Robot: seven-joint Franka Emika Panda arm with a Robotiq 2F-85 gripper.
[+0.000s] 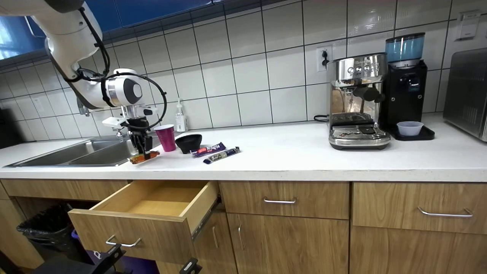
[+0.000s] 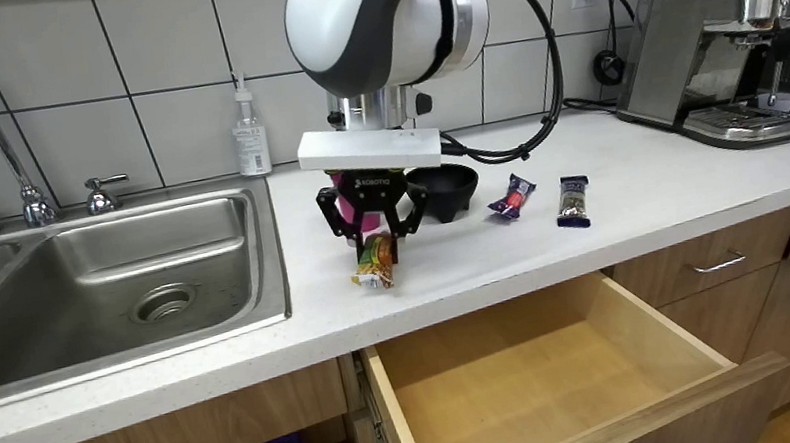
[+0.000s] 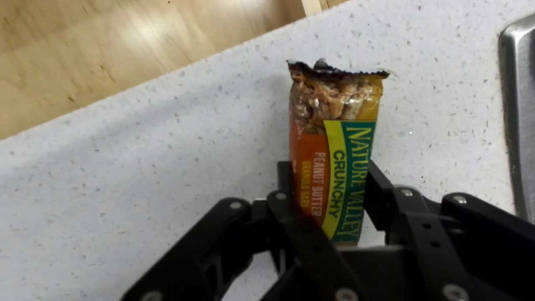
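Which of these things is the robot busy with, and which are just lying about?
In the job: claw; Nature Valley Crunchy peanut butter granola bar, held.

Lying or standing about: magenta cup; black bowl; purple-wrapped bar; navy-wrapped bar; pump bottle; espresso machine.

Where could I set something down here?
Bare counter lies between the two loose bars and the coffee machine. The open drawer looks bare too. It's crowded beside the sink, where the end effector grips a granola bar near the pink cup and black bowl.
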